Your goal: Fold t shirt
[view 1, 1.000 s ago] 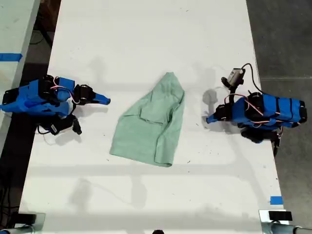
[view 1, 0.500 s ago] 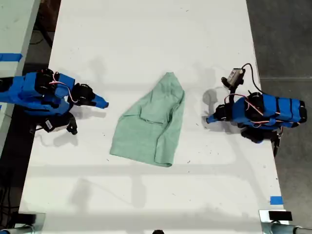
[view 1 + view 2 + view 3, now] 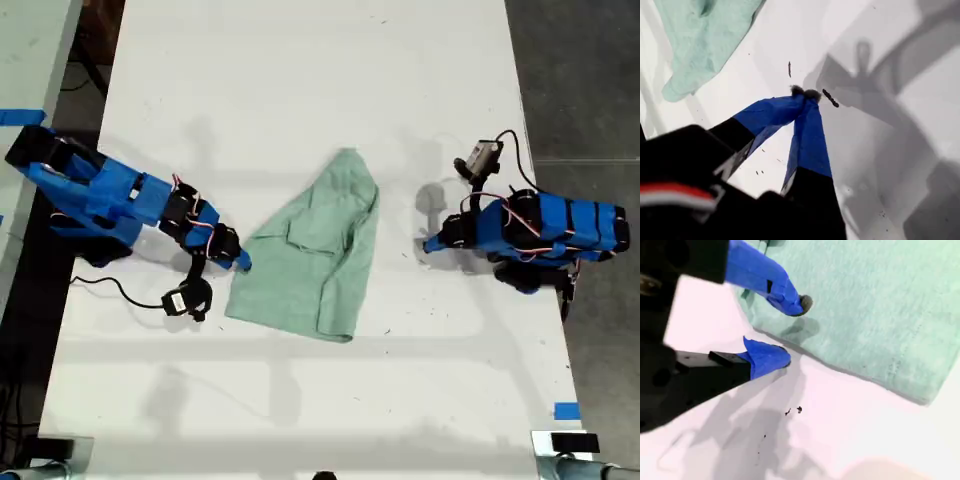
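Second gripper at shirt hem, jaws open astride its edge; first gripper well off, jaws closed, empty.

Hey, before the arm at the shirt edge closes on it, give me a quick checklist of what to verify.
1. My second gripper open: ok, jaws apart.
2. Jaws straddle the edge of the t shirt: ok, one fingertip over the cloth, the other over the bare table beside the edge.
3. Cloth already between the jaws: not ok, none gripped yet.
4. My first gripper out of the way: ok, shut and off the cloth, at the exterior view's right.
5. Shirt lying flat: not ok, rumpled and partly folded.
6. Layers the grasp would take: cannot tell.
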